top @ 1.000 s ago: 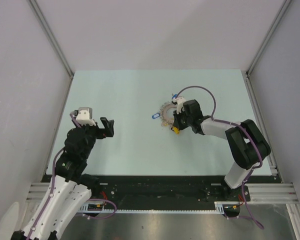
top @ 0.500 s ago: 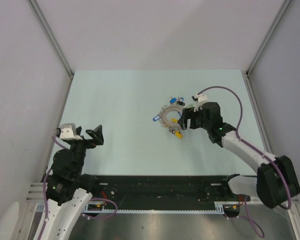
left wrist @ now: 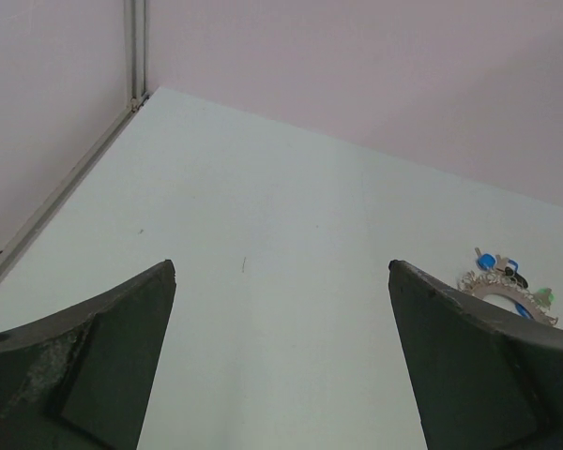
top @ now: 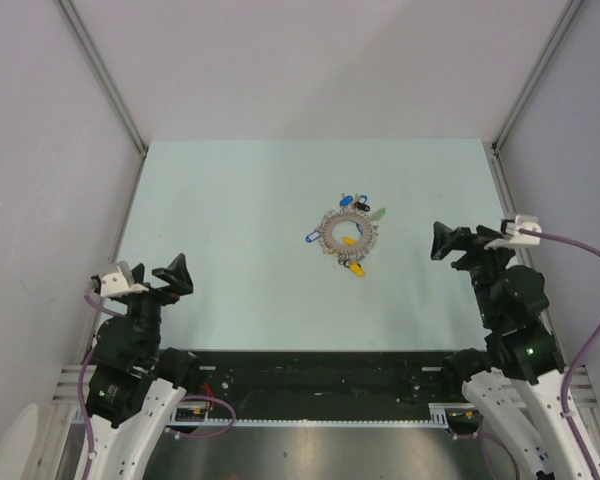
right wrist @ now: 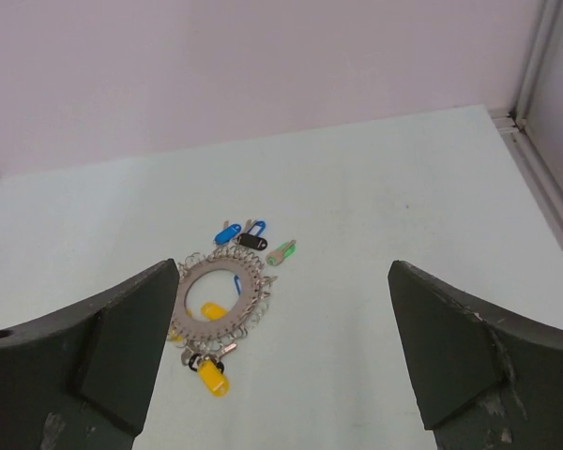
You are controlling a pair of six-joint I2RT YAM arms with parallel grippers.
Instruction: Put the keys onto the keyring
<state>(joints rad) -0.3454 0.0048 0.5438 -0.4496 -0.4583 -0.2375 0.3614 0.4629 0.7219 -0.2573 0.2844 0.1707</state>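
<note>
The keyring (top: 331, 223) lies flat on the pale table, a grey ring fringed with small loops, also in the right wrist view (right wrist: 253, 292) and at the right edge of the left wrist view (left wrist: 493, 284). Keys lie round it: a yellow one (right wrist: 211, 378) at its near side, another yellow one (right wrist: 213, 310) inside the ring, blue (right wrist: 227, 233) and black (right wrist: 254, 240) at its far side, and green (right wrist: 282, 251) just off the fringe. My right gripper (top: 438, 242) (right wrist: 283, 264) stands open, well right of the ring. My left gripper (top: 173, 275) (left wrist: 281, 267) is open and empty at the near left.
Pale walls with metal corner rails (top: 105, 80) close in the table on three sides. A black rail (top: 310, 365) runs along the near edge between the arm bases. The right arm's purple cable (top: 590, 250) loops out to the right.
My right gripper has opened and drawn back right and up, away from the keyring. The left arm has pulled back to the near left. The green key now shows beside the ring.
</note>
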